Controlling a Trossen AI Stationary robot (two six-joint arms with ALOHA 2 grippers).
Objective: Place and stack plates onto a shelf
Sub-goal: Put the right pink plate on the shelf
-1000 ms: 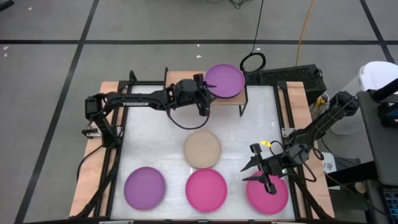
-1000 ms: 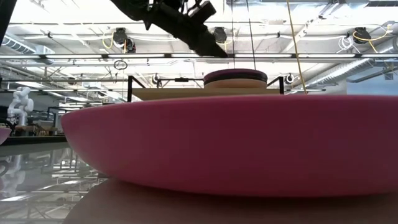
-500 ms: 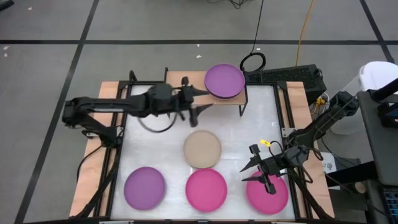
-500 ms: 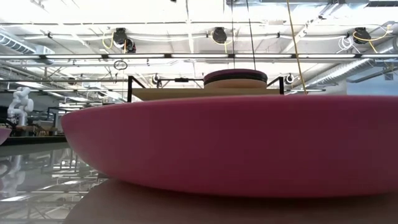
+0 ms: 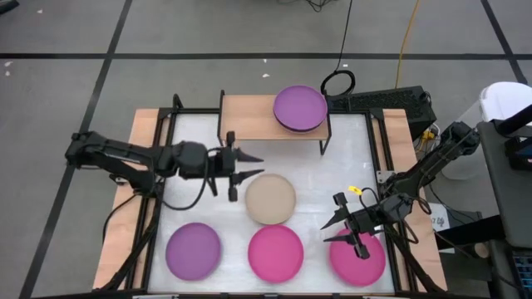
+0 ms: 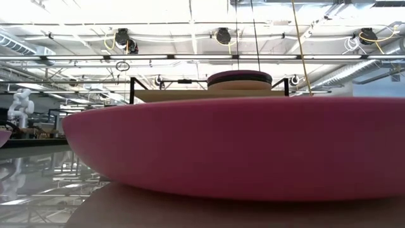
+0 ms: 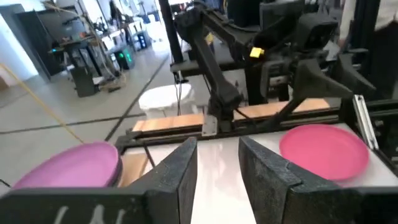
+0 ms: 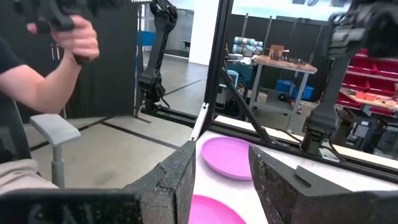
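Observation:
The light-wood shelf (image 5: 249, 118) stands at the table's far edge. On its right half rests a stack of plates with a purple one on top (image 5: 300, 108) (image 6: 239, 78) (image 7: 68, 165). On the table lie a beige plate (image 5: 270, 199), a purple plate (image 5: 193, 251) (image 8: 231, 157) and two magenta plates (image 5: 276, 252) (image 5: 359, 259) (image 7: 323, 149). My left gripper (image 5: 253, 165) (image 7: 217, 155) is open, just left of the beige plate's far-left rim, holding nothing. My right gripper (image 5: 331, 231) (image 8: 221, 163) is open over the right magenta plate's left rim.
The shelf's left half is bare wood (image 5: 241, 116). A magenta plate (image 6: 234, 145) fills the low view close to the camera. Black frame rails (image 5: 378, 149) run along the table's sides. A person's arm (image 8: 56, 74) shows beyond the table in the right wrist view.
My left gripper has drawn back from the purple plate on the shelf, moving toward the table's left and near edge, and now hovers beside the beige plate. It has left the low view. The stack on the shelf and my right arm have stayed put.

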